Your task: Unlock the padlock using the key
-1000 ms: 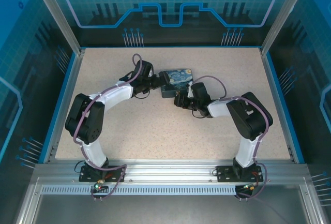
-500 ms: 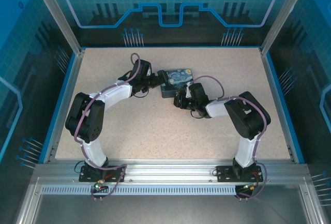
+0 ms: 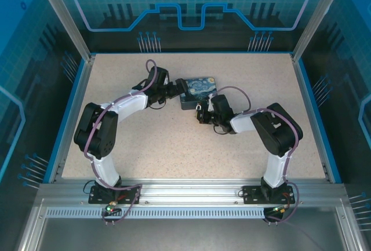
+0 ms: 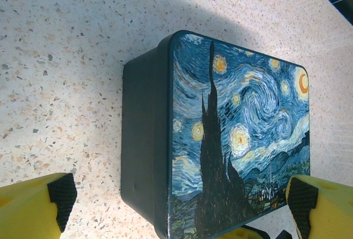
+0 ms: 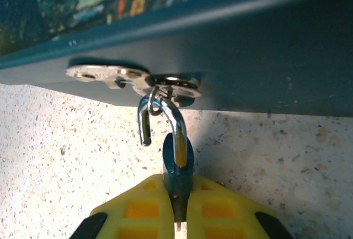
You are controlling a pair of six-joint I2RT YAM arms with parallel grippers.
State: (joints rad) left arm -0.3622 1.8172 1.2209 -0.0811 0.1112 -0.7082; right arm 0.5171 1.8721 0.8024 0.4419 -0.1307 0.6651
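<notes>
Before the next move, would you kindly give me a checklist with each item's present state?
1. Shackle free of the padlock body: ok, one leg hangs loose.
2. Padlock off the hasp: not ok, hooked through its ring.
3. Right gripper grip on the key: ok, closed under the padlock.
4. Left gripper bracing the box: not ok, open, one pad apart.
5. Key fully seated: cannot tell.

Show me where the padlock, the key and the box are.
padlock [image 5: 177, 167], right wrist view, on its blue body.
key [image 5: 177, 208], right wrist view, on its dark blade.
box [image 4: 237, 128], left wrist view, on its painted lid.
</notes>
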